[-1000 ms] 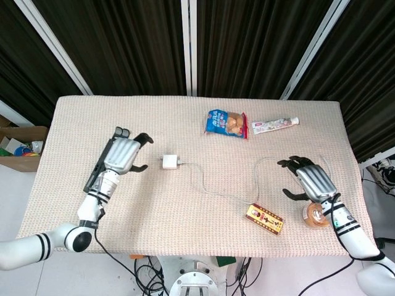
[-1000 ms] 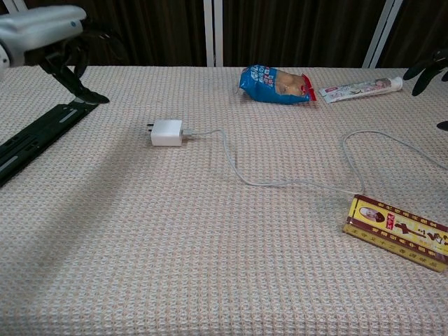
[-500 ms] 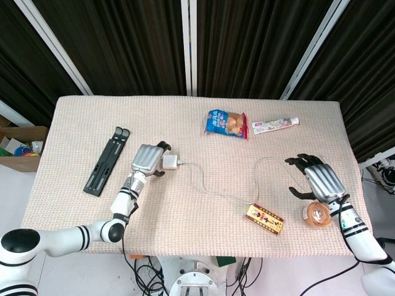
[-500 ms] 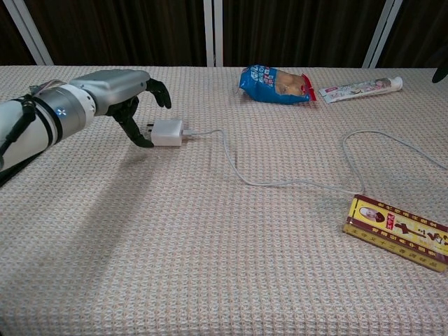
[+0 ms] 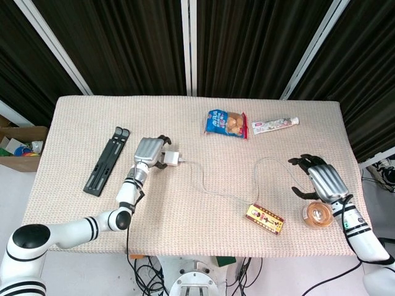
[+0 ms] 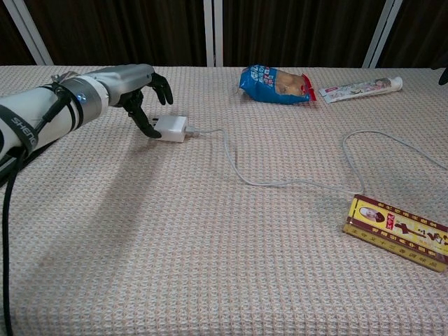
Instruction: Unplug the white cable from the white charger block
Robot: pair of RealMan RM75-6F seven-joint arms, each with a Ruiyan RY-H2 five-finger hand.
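Observation:
The white charger block [image 5: 172, 159] [image 6: 172, 128] lies left of the table's middle, turned slightly askew. The white cable [image 5: 210, 191] [image 6: 280, 183] is plugged into its right end and runs right in a loose loop. My left hand [image 5: 150, 152] [image 6: 133, 87] is at the block's left end. Its thumb touches the prong side and the other fingers are spread above and beyond it, holding nothing. My right hand [image 5: 322, 182] hovers with fingers apart at the table's right side, far from the block.
A black folding stand [image 5: 107, 161] lies left of my left hand. A blue snack bag [image 5: 226, 123] [image 6: 274, 82] and a toothpaste tube [image 5: 275, 125] [image 6: 360, 89] lie at the back. A yellow-red box [image 5: 264, 219] [image 6: 397, 231] and a round jar [image 5: 316, 214] lie front right.
My left hand moved right from over the black stand to the charger block, which has shifted a little and turned. My right hand drifted slightly rightward.

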